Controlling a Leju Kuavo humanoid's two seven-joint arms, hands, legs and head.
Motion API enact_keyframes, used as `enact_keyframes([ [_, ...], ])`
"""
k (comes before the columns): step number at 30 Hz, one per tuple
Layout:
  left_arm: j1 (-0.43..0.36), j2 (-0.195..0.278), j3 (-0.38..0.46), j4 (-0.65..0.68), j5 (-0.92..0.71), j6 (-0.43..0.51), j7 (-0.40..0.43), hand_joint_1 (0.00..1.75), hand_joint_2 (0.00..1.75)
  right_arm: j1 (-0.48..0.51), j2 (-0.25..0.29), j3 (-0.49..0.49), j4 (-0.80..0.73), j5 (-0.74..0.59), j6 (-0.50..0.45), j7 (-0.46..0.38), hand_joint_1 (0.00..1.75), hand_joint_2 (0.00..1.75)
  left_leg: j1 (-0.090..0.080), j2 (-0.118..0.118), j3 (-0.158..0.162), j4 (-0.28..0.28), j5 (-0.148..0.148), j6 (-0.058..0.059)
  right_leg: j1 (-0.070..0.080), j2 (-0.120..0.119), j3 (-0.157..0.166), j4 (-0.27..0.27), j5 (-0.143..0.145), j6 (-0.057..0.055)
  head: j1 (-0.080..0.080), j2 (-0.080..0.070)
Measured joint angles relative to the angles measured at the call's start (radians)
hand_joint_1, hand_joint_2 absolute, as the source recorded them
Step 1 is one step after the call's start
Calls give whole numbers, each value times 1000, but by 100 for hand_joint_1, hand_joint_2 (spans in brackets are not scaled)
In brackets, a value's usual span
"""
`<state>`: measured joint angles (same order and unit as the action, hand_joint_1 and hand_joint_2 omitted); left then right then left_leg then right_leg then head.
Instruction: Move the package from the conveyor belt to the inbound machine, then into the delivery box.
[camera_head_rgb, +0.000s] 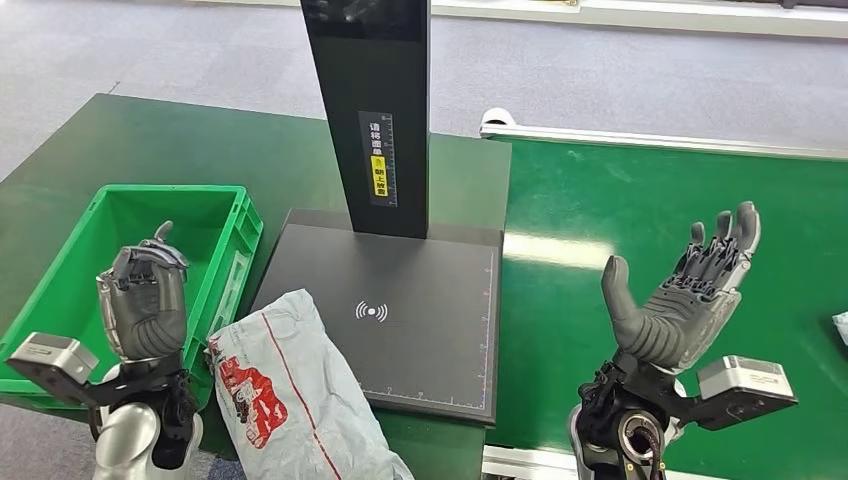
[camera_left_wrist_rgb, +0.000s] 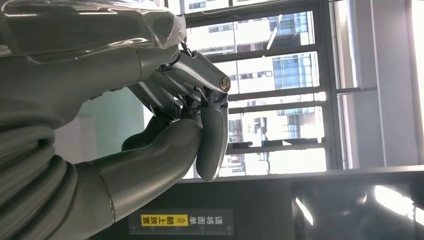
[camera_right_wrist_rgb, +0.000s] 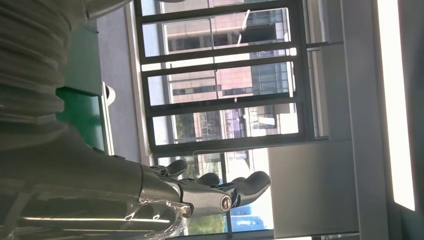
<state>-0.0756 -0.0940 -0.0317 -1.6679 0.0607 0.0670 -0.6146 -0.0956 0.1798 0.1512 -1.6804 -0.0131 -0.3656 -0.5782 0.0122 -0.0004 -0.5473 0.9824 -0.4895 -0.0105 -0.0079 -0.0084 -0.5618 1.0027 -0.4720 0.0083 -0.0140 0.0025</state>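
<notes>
**Package at the near edge of the scanner plate, both hands raised and empty**

The package (camera_head_rgb: 290, 395), a grey plastic mail bag with red print, lies at the near left corner of the black scanner plate (camera_head_rgb: 420, 330), partly on the plate and partly overhanging it toward the camera. Just left of it stands the green crate (camera_head_rgb: 235, 215), its near right corner close beside the bag. A black upright column (camera_head_rgb: 375, 110) with a yellow-and-white label rises from the far edge of the plate. To the right runs the green conveyor belt (camera_head_rgb: 650, 220), bordered by a pale rail at its far side.

The left hand (camera_head_rgb: 145, 300) is held upright in front of the crate, its fingers curled in toward the palm around nothing; the left wrist view shows the thumb (camera_left_wrist_rgb: 210, 140) folded against them. The right hand (camera_head_rgb: 685, 300) is raised over the belt, palm up, fingers spread and holding nothing. Neither hand touches the package.
</notes>
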Motion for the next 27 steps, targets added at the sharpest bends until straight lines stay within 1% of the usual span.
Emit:
enact_keyframes([
  [1,-1,0,2,0,2,3,1,175,175,0,0,0,0,-2,-1,0,0,175,0,0,0,0,0,0,0,0,0,0,0,0,0,0],
  [2,-2,0,3,0,7,7,0,161,175,0,0,1,0,-3,0,0,0,175,0,0,0,0,0,0,0,0,0,0,0,0,0,0],
  [4,-3,0,5,0,17,9,-5,111,175,-1,1,2,0,-2,2,4,0,175,0,0,0,0,0,0,0,1,0,0,0,0,0,0],
  [5,-4,0,6,0,21,8,-6,68,175,-1,1,2,0,2,5,10,0,175,0,0,0,0,0,0,0,1,0,0,0,0,0,0],
  [6,-5,0,6,0,25,7,-4,38,175,-2,1,2,1,6,10,18,0,175,0,0,0,0,0,0,0,1,0,0,0,0,0,0],
  [8,-8,0,5,0,37,2,3,0,175,-3,1,2,4,14,18,32,0,175,0,0,0,0,0,0,0,1,0,0,0,0,0,0],
  [12,-11,-1,9,0,100,-17,5,0,175,-3,1,2,11,23,23,38,0,175,0,0,0,0,0,0,0,1,0,0,0,0,0,0],
  [18,-6,-15,63,-27,168,55,-49,0,175,2,1,0,13,30,23,40,0,175,0,0,0,0,0,0,0,1,0,0,0,0,0,0],
  [27,12,-24,119,-74,196,79,-69,0,175,13,1,-3,13,32,19,43,0,175,0,0,0,0,0,0,0,1,0,0,0,0,0,0],
])
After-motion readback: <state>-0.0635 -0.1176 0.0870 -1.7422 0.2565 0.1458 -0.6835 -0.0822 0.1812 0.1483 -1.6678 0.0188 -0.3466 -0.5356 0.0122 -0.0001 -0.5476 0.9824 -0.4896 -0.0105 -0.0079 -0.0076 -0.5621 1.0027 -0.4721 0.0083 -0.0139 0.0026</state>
